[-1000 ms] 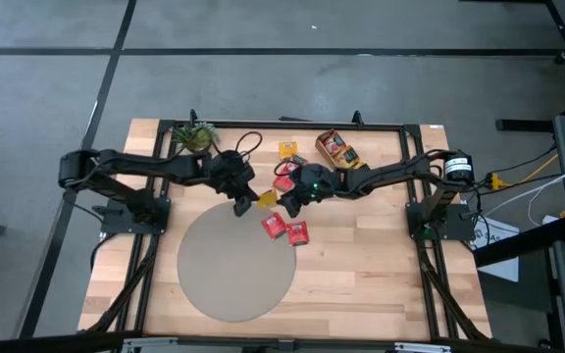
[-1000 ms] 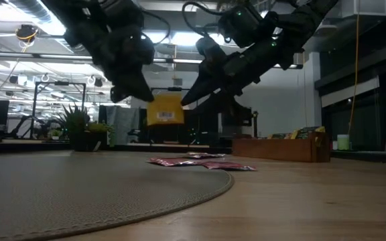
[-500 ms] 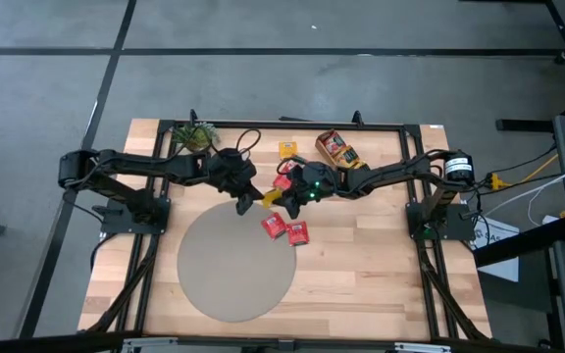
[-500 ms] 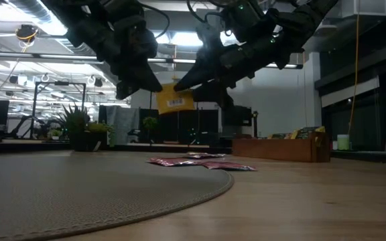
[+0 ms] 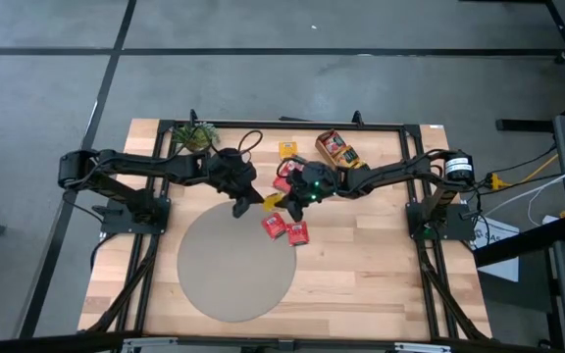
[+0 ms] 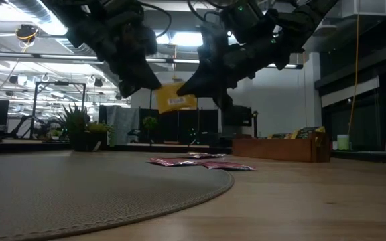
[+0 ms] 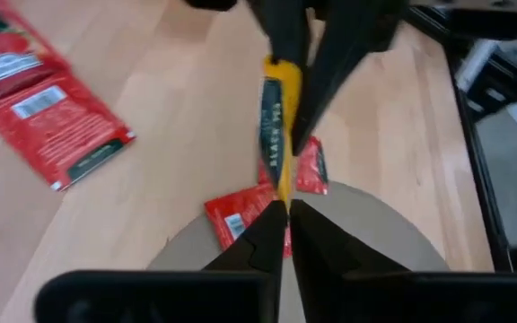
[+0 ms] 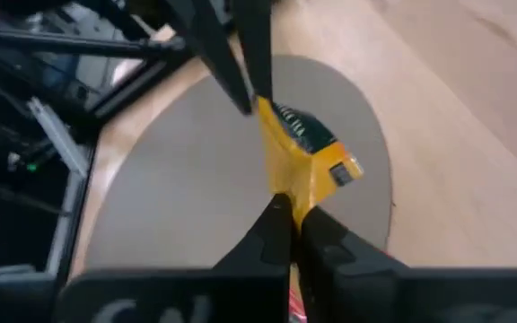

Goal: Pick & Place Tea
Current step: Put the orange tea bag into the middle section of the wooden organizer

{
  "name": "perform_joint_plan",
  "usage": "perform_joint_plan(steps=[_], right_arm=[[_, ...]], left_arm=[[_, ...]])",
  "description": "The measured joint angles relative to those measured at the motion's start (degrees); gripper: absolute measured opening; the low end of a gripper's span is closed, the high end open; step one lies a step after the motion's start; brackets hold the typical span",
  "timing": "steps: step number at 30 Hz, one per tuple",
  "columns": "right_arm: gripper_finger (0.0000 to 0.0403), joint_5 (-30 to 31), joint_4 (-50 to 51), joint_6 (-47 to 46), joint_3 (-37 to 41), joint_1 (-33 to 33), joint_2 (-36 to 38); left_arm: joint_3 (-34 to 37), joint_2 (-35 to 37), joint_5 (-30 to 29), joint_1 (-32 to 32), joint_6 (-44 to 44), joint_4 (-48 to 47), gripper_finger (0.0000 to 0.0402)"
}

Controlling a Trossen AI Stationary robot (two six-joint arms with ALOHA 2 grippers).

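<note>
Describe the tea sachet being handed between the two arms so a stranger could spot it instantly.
Start at the round grey mat on the wooden table and look just past its far edge, where both arms meet. Between the left gripper and right gripper hangs the yellow sachet, pinched at opposite edges by both. It is off the table; the red sachets lie flat.

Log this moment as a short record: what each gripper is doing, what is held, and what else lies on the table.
held item: yellow tea sachet, in the air above the table
left gripper: shut on one edge of the sachet
right gripper: shut on the opposite edge
on the table: red sachets beside the round mat
back of table: wooden tray, potted plant
</note>
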State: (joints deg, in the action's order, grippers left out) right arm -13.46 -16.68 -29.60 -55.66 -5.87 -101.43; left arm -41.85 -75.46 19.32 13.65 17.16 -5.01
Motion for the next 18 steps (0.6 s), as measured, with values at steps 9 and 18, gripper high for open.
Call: perform_joint_plan(steps=[9,18], right_arm=[[0.0004,-20.6,0.1,-0.8,0.0,-2.3,0.0],[0.0004,-46.0,-10.1,-22.5,0.0,-4.9,0.0]], left_arm=[[-0.3,0.5,8.7,-0.1,-16.0,0.4,0.0115],[-4.2,7.1,-2.9,-3.6,-49.0,-0.9,0.0168]])
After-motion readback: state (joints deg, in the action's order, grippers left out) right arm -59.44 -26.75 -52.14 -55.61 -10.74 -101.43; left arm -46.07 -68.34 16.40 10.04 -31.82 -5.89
